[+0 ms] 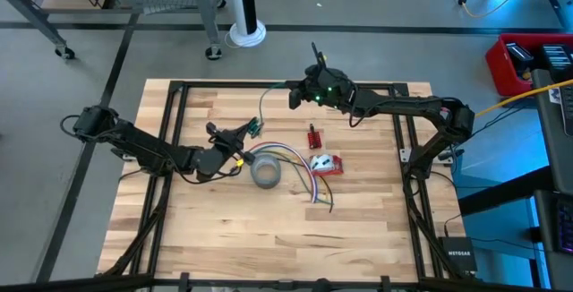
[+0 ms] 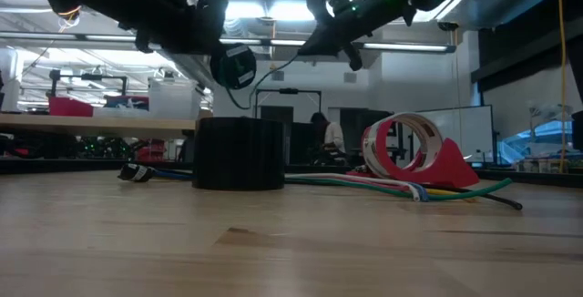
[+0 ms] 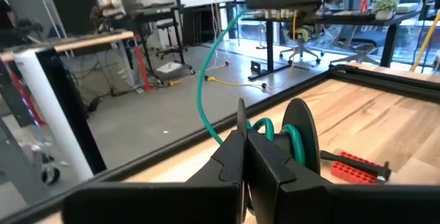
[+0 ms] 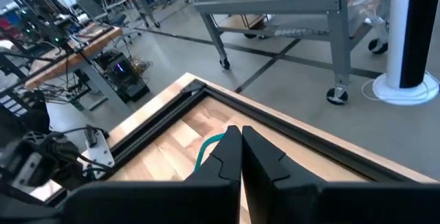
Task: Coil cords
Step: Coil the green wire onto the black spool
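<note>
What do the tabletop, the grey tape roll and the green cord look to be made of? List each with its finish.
Tabletop: wood planks, pale and satin, with visible grain and plank seams.
Grey tape roll: likely cloth or duct tape, matte grey; in the low view it reads dark.
Green cord: probably plastic- or rubber-sheathed, smooth and flexible, bending in a curve between the two grippers.

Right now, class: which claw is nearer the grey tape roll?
Left. The left claw is just beside the grey tape roll, up and to its left in the high view; the right claw is farther, near the table's far edge.
</note>
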